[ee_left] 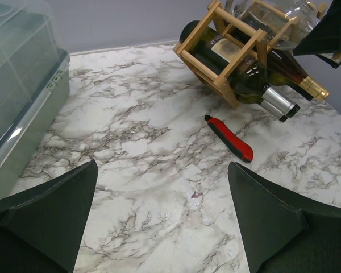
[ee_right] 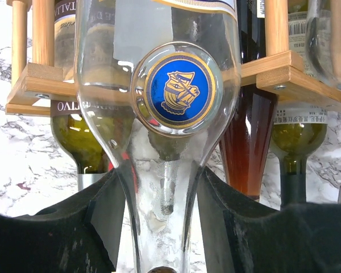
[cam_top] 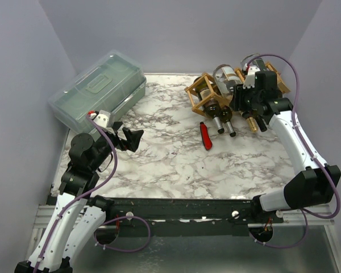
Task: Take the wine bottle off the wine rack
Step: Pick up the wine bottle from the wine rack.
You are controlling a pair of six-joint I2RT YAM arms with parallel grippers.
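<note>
**Right tool on the neck of the clear bottle, bottle not yet off the rack**

I see the right tool [ee_right: 162,227] pinching the clear wine bottle [ee_right: 179,91] by its neck. Through the right wrist camera both black fingers [ee_right: 102,222] press against the glass, just below the round blue-and-gold ship medallion on the shoulder. The bottle's body lies in the wine rack [cam_top: 202,94], which sits at the far right of the marble tabletop [cam_top: 159,165], and the neck points toward the arms. From overhead the clear bottle rests high in the rack, with the right tool [cam_top: 251,102] at its near side.

Several dark bottles [ee_left: 256,79] lie in the cells under it, with silver and gold caps sticking out toward me. A red cutter [cam_top: 206,136] lies flat on the tabletop just in front of the rack.

The left tool [ee_left: 162,222] is spread wide and holds nothing. It hangs over the left side of the tabletop, near the translucent plastic box [cam_top: 96,94] and well apart from the rack.
</note>
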